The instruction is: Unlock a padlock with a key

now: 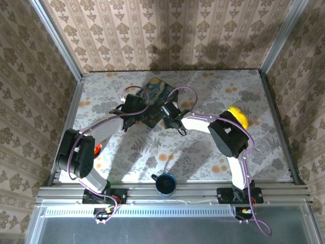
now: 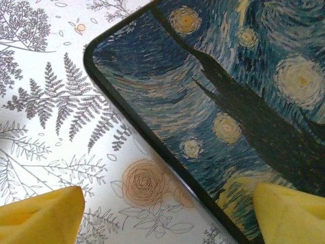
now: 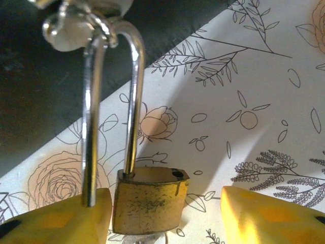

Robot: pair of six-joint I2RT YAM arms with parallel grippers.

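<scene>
In the right wrist view a small brass padlock (image 3: 150, 203) hangs by its silver shackle (image 3: 133, 91) from a metal loop (image 3: 76, 25) on the dark box. The shackle is sprung: one leg stands free in front of my left fingertip (image 3: 61, 218), and the empty hole shows on top of the body. My right gripper (image 3: 165, 208) is open around the body, with a wide gap to the right fingertip (image 3: 264, 213). A silver sliver (image 3: 144, 239) pokes out under the body; I cannot tell whether it is the key. My left gripper (image 2: 167, 203) is open, straddling the edge of the painted box (image 2: 228, 101).
The dark blue painted box (image 1: 155, 94) lies at the back middle of the flowered table (image 1: 203, 152), both grippers at its near edge. A blue cup (image 1: 165, 183) stands at the front rail. A yellow object (image 1: 237, 117) lies right, an orange one (image 1: 96, 148) left.
</scene>
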